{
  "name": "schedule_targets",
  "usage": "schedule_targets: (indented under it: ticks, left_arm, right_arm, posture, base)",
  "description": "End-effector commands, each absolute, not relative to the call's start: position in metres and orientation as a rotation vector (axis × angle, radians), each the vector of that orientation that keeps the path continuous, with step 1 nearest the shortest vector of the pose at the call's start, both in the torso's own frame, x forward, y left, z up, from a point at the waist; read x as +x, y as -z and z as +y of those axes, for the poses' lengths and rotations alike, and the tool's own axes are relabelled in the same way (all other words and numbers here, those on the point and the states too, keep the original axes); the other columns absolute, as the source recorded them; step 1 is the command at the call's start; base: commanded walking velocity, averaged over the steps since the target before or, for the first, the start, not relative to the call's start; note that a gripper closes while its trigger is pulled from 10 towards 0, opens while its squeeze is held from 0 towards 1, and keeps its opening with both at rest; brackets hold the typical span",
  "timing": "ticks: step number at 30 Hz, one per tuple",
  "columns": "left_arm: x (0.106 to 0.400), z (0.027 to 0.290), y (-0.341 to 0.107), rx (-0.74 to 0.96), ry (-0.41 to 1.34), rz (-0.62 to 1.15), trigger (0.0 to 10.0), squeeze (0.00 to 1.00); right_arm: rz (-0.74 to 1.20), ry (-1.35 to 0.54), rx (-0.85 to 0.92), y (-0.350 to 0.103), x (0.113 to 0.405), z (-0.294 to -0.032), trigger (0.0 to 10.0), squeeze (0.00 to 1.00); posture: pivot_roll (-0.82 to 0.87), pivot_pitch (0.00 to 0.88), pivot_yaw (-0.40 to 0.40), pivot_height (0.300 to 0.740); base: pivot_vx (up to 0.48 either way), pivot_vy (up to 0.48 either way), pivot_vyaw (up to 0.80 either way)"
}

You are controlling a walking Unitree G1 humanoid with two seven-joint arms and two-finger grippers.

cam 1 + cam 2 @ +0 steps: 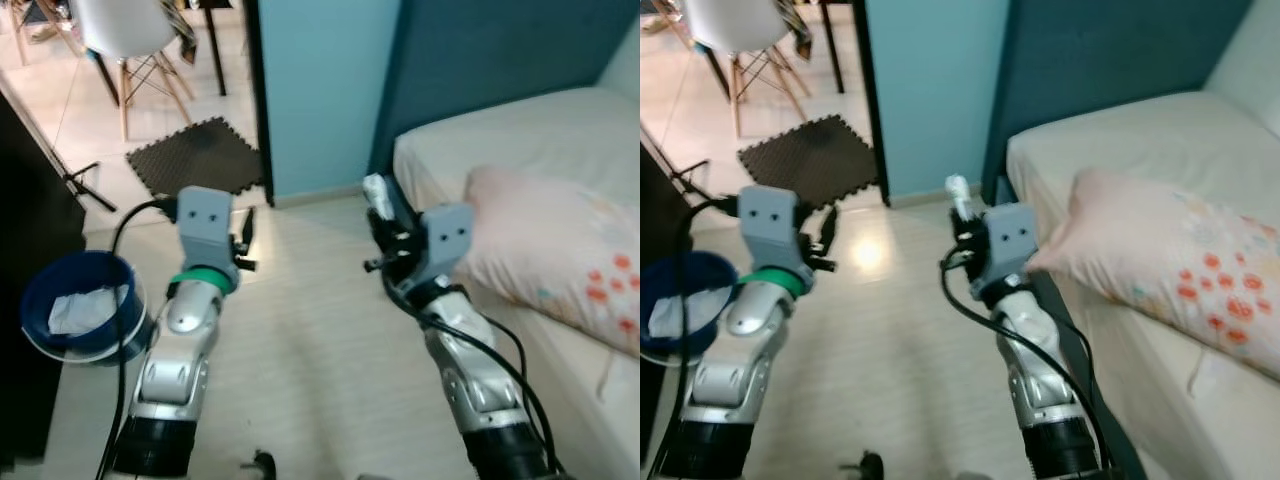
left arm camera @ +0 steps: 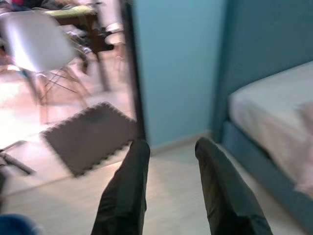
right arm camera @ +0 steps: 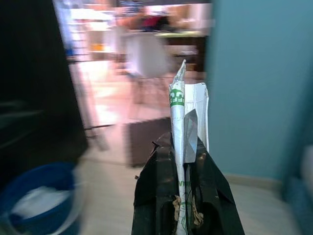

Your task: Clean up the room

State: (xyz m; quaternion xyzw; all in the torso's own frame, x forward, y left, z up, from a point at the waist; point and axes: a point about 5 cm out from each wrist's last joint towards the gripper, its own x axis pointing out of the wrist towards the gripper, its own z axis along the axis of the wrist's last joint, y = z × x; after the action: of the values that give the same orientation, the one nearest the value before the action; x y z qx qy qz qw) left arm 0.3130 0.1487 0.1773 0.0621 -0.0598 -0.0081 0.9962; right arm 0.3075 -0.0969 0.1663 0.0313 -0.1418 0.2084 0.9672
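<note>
Wrapper [image 3: 182, 122], white with green print, was pinched flat between the closed fingers of the right gripper [image 1: 385, 225], raised in front of the bed [image 1: 520, 150]. The left gripper [image 2: 171, 191] was held empty, fingers parted. The blue bin [image 1: 75, 305], already lined with paper, was judged the target; the grip should be kept firm. Open floor [image 1: 310, 330] was left between bed edge and bin

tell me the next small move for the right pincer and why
Probably swing the right pincer left toward the blue bin. It is shut on a crumpled white wrapper, held near the bed, while the bin, already holding white paper, stands on the floor to the robot's left. The left pincer is open and holds nothing.
</note>
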Motion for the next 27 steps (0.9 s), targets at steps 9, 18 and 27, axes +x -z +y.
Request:
schedule_targets:
  ticks: [9,18,27]
  left_arm:
    - [0.3148,0.1457,-0.1718,0.126,0.010,-0.097,10.0,0.00]
    - [0.3149,0.1459,-0.1719,0.128,0.007,-0.096,10.0,0.00]
    - [0.3152,0.1469,-0.1723,0.129,0.002,-0.098,10.0,0.00]
  right_arm:
    - [-0.245,-0.390,0.043,-0.1578,0.3067,-0.1017,10.0,0.00]
    - [-0.258,-0.375,0.050,-0.1594,0.3085,-0.1045,10.0,0.00]
    - [-0.255,-0.418,0.093,-0.1606,0.3066,-0.0982,10.0,0.00]
  posture:
    - [-0.09,0.024,0.012,0.735]
    - [-0.09,0.026,0.012,0.735]
    - [-0.09,0.028,0.014,0.735]
  base:
    - [0.450,0.000,0.33]
    - [0.461,0.000,0.50]
    - [0.449,0.000,0.00]
